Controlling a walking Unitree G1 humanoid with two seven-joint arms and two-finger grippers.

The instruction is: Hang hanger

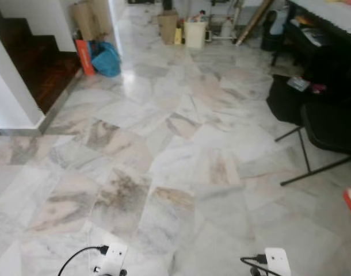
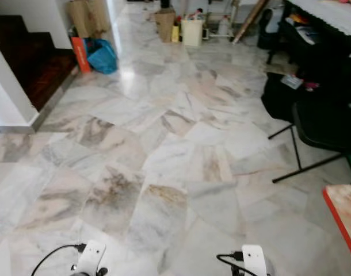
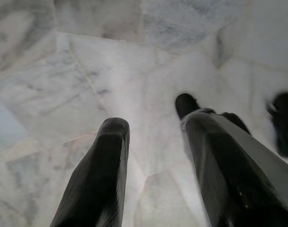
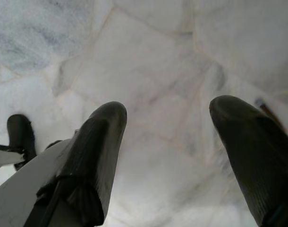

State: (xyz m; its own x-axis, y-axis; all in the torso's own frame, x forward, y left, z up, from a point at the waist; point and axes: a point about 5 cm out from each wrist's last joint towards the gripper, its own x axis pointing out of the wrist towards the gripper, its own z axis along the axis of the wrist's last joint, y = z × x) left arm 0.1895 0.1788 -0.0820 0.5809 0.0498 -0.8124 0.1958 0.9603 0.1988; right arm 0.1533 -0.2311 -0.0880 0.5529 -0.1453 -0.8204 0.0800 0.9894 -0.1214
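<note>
Both arms hang low over a white and grey marble floor (image 1: 175,149). My left gripper (image 3: 156,124) is open, its two black fingers (image 3: 104,165) wide apart with only floor tiles between them. My right gripper (image 4: 168,109) is open as well, with bare marble between its fingers (image 4: 243,142). The white wrist blocks of the left arm (image 1: 111,256) and the right arm (image 1: 277,261), each with a black cable, sit at the bottom edge of the eye views.
A dark wooden stair (image 1: 31,63) and a white wall corner (image 1: 14,98) are on the left. An orange box (image 1: 84,56), a blue bag (image 1: 106,59), cartons (image 1: 167,26) and a white bin (image 1: 195,34) stand far ahead. On the right are a black chair (image 1: 331,129), a dark desk (image 1: 319,52) and an orange-edged board (image 2: 342,215).
</note>
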